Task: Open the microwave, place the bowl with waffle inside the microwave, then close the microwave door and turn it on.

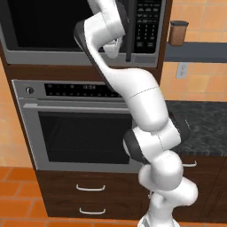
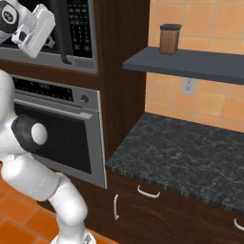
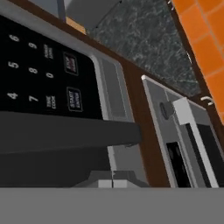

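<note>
Clenched shut with nothing between its jaws, the white arm's end effector (image 2: 50, 40) sits up against the wide steel-framed microwave (image 1: 66, 48), just beside its dark vertical handle (image 1: 129, 40). That microwave is built into the dark wood cabinet, directly above the larger steel oven (image 1: 80, 128). Its black glass door (image 1: 40, 22) is closed, and the black keypad strip with small white buttons (image 3: 39, 70) takes up the left part of the close-up.

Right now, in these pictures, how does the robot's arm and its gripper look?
The arm is built from glossy white, rounded segments, joined by dark, nearly black bands at the joints. No loose cables show on it. The gripper is a boxy white block in the right base view, with a round dark face and a small dark marking near the wrist. Its finger tips are too hidden to describe.
</note>
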Controlling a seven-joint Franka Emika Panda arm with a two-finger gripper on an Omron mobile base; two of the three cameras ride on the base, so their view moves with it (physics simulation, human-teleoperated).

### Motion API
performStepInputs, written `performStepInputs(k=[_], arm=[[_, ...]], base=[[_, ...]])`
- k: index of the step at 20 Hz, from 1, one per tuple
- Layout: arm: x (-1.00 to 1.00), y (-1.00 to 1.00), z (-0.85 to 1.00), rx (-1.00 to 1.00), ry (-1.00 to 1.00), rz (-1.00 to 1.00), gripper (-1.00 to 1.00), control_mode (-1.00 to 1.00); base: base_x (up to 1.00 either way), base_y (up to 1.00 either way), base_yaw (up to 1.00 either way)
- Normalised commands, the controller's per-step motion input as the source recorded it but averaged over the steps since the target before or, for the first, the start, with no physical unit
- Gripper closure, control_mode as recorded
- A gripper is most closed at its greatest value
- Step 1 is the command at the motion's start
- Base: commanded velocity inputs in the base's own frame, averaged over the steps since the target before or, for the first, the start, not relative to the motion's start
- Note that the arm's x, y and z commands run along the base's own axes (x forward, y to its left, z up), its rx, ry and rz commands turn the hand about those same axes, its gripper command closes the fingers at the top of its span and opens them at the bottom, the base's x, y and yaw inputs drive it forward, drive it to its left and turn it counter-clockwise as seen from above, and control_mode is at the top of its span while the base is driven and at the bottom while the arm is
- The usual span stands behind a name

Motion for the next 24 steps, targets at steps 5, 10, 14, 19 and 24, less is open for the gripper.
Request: performStepInputs(k=[5,10,14,19,24], arm=[[-0.08,0.02,-1.00,-0.32,-0.84,0.52,1.00,-1.00],[-0.87,0.16,-1.00,-0.33,-0.68,0.31,1.00,-1.00],[-1.00,-0.41,-0.93,-0.09,-0.44,0.13,1.00,-1.00],[-1.00,-0.63,0.28,0.02,-0.48,0.08,1.00,-1.00],[-0.90,-0.59,0.81,0.04,-0.15,-0.03,1.00,-1.00]], base=[[0.00,0.00,0.00],[0.00,0.00,0.00],[0.00,0.00,0.00],[0.00,0.00,0.00],[0.00,0.00,0.00]])
